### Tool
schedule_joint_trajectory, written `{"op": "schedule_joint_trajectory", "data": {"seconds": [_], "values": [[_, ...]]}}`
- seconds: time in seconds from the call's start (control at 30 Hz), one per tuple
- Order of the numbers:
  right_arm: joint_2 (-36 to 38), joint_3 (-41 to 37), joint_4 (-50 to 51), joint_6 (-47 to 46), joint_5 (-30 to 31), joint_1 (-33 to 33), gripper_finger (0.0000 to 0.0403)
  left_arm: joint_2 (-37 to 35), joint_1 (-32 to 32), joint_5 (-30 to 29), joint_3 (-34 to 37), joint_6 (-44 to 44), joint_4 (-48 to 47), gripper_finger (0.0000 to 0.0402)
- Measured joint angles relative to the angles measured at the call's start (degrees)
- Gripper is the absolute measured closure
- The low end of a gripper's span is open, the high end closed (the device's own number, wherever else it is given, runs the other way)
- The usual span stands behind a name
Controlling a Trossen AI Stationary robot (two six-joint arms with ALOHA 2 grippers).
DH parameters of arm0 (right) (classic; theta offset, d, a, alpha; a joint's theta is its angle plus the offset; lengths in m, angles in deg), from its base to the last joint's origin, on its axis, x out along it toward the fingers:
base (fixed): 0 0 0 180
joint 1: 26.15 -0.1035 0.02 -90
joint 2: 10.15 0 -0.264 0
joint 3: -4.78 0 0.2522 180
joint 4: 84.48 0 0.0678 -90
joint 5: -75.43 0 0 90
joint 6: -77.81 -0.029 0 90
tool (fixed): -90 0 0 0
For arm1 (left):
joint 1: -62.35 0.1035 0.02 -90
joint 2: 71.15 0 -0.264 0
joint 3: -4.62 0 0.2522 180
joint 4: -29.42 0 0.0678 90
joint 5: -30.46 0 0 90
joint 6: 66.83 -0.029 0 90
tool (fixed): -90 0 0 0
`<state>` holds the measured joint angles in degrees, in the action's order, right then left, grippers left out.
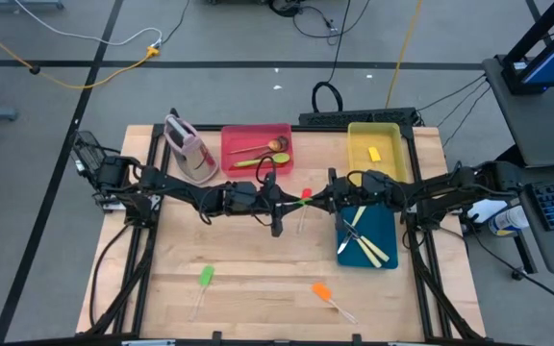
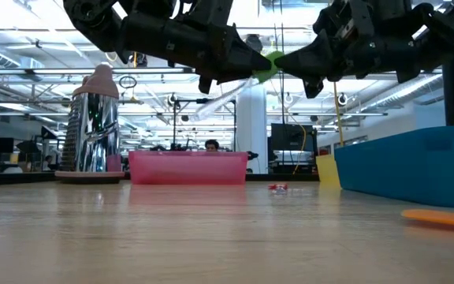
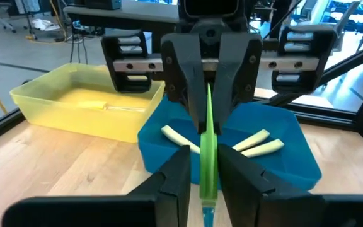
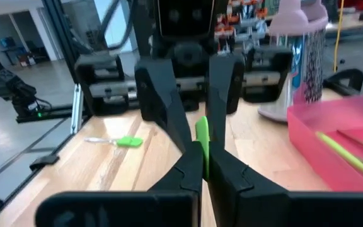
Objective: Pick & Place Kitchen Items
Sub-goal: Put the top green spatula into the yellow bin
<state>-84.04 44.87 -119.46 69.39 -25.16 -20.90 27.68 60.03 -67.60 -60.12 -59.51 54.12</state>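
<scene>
both hands (image 1: 289, 200) (image 1: 321, 200) meet midair on green spatula (image 3: 207, 148).

High view: overhead, straight down, far, whole table (image 1: 258, 288). Low view: table height, level, facing the room. Wrist views: close, facing each other, sharing the green spoon (image 3: 207, 148) with the low view.

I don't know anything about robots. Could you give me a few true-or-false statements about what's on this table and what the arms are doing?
1. The right gripper is shut on a green utensil. True.
2. The left gripper waits far away at the table edge. False: it meets the right one at the utensil.
3. The blue tray holds cream-handled knives. True.
4. The red tray is empty. False: spoons lie in it.
5. The orange spatula lies on the bare table. True.
</scene>
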Motion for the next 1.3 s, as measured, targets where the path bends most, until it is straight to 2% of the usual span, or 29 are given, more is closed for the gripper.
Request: {"op": "schedule_joint_trajectory", "data": {"seconds": [0.2,0.43,0.5,0.63,0.77,0.87,0.97,1.1,1.3], "values": [[4.11,0.00,8.57,-2.52,0.00,0.00,0.0399,0.00,0.00,-0.32,0.00,0.70,-0.98,0.0315],[17.49,0.02,25.29,-2.61,0.61,1.35,0.0399,0.00,0.00,-1.19,0.00,0.68,-1.46,0.0314],[21.66,0.02,31.40,-2.50,4.18,2.06,0.0399,0.00,0.00,-1.23,0.00,0.68,-1.45,0.0314],[29.94,0.02,42.95,-1.23,14.99,4.58,0.0399,0.00,0.00,-1.26,0.00,0.66,-1.46,0.0314],[36.64,0.02,53.08,0.93,20.31,8.57,0.0399,0.00,0.00,-1.30,0.00,0.55,-1.46,0.0314],[40.04,0.02,55.58,0.73,22.77,11.75,0.0399,0.00,0.00,-1.34,0.00,0.22,-1.44,0.0314],[42.47,0.04,55.49,0.77,25.95,14.67,0.0399,0.00,0.11,-1.37,0.00,0.28,-1.44,0.0314],[43.77,0.04,57.27,2.16,34.70,18.34,0.0399,0.00,0.11,-1.37,0.00,0.28,-1.42,0.0314],[42.72,0.04,66.55,-1.41,46.17,21.79,0.0399,0.00,0.11,-1.37,0.00,0.15,-1.42,0.0314]]}}
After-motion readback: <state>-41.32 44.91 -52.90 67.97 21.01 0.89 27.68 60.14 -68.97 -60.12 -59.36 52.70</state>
